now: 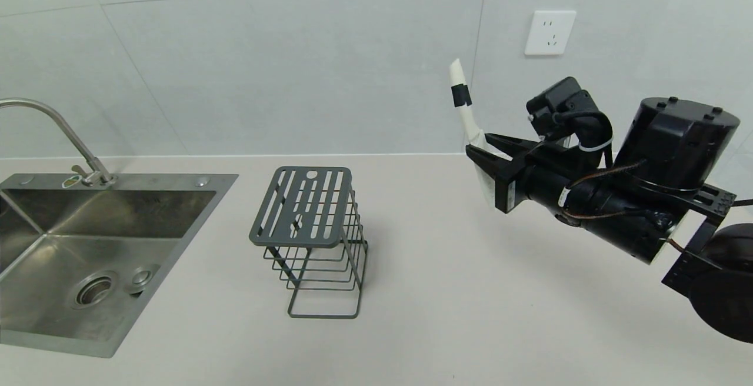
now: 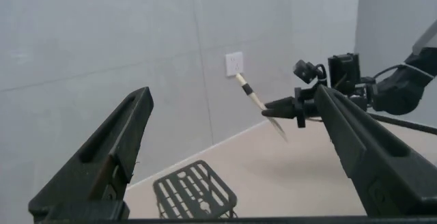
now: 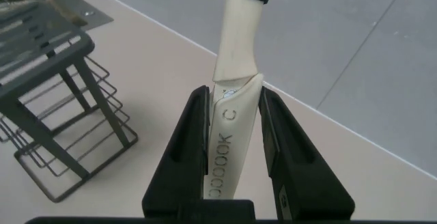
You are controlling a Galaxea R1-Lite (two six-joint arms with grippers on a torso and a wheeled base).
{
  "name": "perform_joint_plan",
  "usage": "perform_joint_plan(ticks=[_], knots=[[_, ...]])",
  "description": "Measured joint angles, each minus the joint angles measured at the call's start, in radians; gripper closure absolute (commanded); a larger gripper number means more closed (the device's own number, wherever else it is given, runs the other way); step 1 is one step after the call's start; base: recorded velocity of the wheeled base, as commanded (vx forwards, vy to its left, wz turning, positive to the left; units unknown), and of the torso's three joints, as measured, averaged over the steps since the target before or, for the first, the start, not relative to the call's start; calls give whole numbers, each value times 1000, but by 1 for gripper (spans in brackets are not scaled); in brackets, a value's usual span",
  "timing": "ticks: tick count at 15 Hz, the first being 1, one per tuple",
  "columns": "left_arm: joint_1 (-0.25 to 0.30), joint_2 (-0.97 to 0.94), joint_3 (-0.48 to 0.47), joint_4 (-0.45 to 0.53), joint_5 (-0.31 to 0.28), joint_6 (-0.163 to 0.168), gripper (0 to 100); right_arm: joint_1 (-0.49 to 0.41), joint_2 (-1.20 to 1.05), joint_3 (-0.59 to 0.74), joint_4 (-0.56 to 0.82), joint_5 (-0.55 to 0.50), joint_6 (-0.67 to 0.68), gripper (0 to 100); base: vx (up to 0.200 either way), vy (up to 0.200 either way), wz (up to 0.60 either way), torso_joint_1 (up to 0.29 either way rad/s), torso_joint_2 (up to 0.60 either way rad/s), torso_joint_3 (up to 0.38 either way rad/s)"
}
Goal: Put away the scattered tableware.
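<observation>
Currently held: white utensil (image 1: 466, 116), clamped at its broad end by the right gripper (image 1: 479, 159), aloft over the counter (image 1: 441, 292). Long axis near upright, taped handle toward 12 o'clock. Slotted wire rack (image 1: 303, 203) stands at 8 o'clock from that gripper, well apart. Left gripper (image 2: 231, 94): fingers spread, empty.

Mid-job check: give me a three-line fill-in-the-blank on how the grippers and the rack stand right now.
1. The right gripper is shut on a white utensil with a ____ band.
2. The wire rack stands on the counter between the right gripper and the ____.
3. The jaws of the left gripper stand ____, holding nothing.
Missing words: black; sink; open.
</observation>
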Motion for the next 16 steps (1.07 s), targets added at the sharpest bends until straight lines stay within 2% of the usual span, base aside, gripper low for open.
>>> perform_joint_plan(ticks=[2,4,5,9,11,13,15,16], knots=[[-6,61,8,-2,-37,-25,0,16,27,15,-29,37,-27,100,0,0,0,0,0,0],[-7,118,10,-4,-70,-21,0,33,40,25,-47,44,-28,100,0,0,0,0,0,0],[-7,150,11,-5,-95,-7,0,37,44,33,-61,57,-29,100,0,0,0,0,0,0],[-7,251,6,-8,-169,74,0,47,47,59,-64,65,-29,100,0,0,0,0,0,0],[-7,299,-1,-32,-231,116,0,62,39,79,-64,70,-29,100,0,0,0,0,0,0],[-7,362,-3,-98,-296,172,0,75,29,95,-65,87,-29,100,0,0,0,0,0,0],[-7,453,-3,-212,-371,238,0,80,19,106,-65,89,-29,100,0,0,0,0,0,0],[-7,502,-3,-276,-417,255,0,81,11,114,-65,92,-30,100,0,0,0,0,0,0]])
